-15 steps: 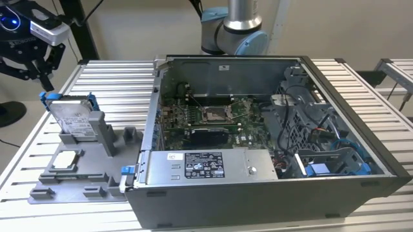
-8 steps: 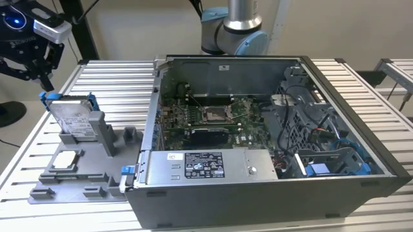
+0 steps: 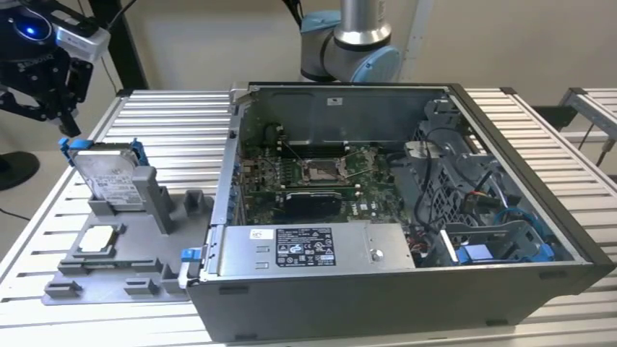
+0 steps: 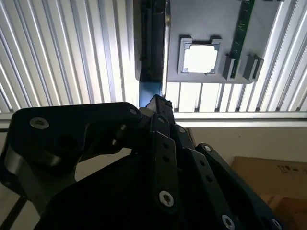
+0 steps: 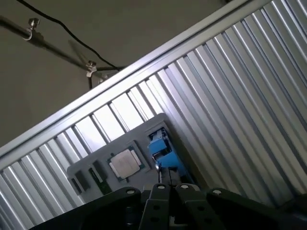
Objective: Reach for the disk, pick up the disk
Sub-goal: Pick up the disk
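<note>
Pincer (image 3: 53,119) just above disk (image 3: 104,177) top edge | disk upright in grey fixture (image 3: 144,249)

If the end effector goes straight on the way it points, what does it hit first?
Probably the top edge of the disk, standing in the grey holder just below the end effector. Depth is unclear, so alignment may be off.

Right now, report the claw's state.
Claw: cannot tell whether open or closed; it is right at the disk's upper corner.
</note>
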### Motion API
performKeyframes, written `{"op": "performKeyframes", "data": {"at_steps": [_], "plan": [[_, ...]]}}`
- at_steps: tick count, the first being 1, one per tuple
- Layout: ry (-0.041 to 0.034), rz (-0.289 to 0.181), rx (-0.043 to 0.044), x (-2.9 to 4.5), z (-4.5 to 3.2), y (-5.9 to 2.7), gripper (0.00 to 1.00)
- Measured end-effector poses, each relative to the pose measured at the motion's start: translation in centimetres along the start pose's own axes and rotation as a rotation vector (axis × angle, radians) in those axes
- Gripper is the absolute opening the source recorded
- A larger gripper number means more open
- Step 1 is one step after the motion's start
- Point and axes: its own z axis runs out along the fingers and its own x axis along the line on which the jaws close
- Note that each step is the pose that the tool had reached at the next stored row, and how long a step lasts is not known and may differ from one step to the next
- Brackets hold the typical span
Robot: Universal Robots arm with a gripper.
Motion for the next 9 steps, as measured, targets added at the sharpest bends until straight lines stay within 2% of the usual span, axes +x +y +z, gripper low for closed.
{"op": "performKeyframes", "data": {"at_steps": [4, 9], "plan": [[0.0019, -0.052, 0.0000, 0.00, 0.00, 0.00, 0.00], [0.0022, -0.058, 0.0000, 0.00, 0.00, 0.00, 0.00]]}}
